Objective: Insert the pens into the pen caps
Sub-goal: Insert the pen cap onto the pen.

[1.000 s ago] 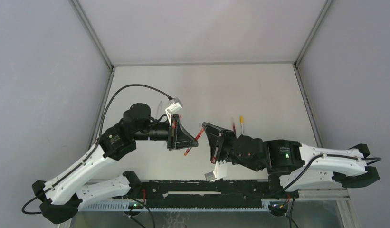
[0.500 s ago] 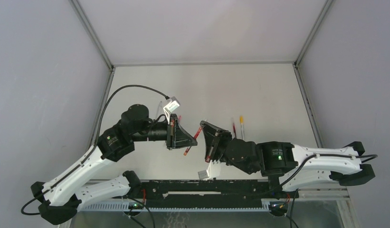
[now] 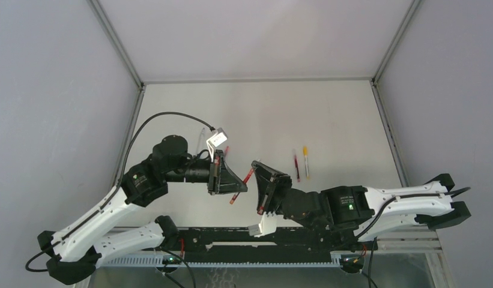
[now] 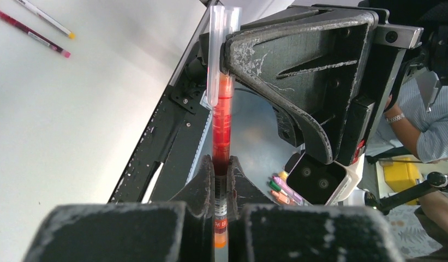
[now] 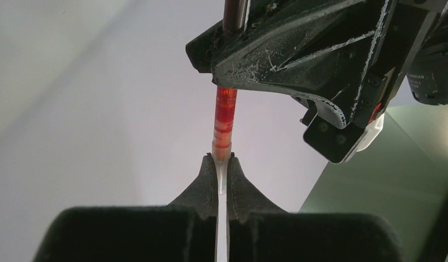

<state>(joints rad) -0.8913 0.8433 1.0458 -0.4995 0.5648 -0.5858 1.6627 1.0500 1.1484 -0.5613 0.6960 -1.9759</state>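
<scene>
Working outward from the bottom of the left wrist view, the left gripper (image 4: 220, 177) was clamped shut on the lower barrel of a slim translucent red stick pen (image 4: 222, 125). The pen ran straight up the middle of the frame into a short clear plastic pen cap (image 4: 215, 54) at the top. The right gripper (image 5: 222, 172), closed on that cap, pinched it by its thin end at the lower middle of its own wrist view. The pen's end looked only partly inside the cap, so the seating push was probably the step in hand. It would have gone best as a straight push along the pen's line, both grips firm, with no sideways twist. The barrel was thin and could bend or slide through the grip, and the cap was held by little. Farther off, at the upper left, a dark red pen (image 4: 30, 33) and a yellow-ended pen (image 4: 47, 18) lay side by side on the white table (image 4: 74, 136), well apart from the grippers.
</scene>
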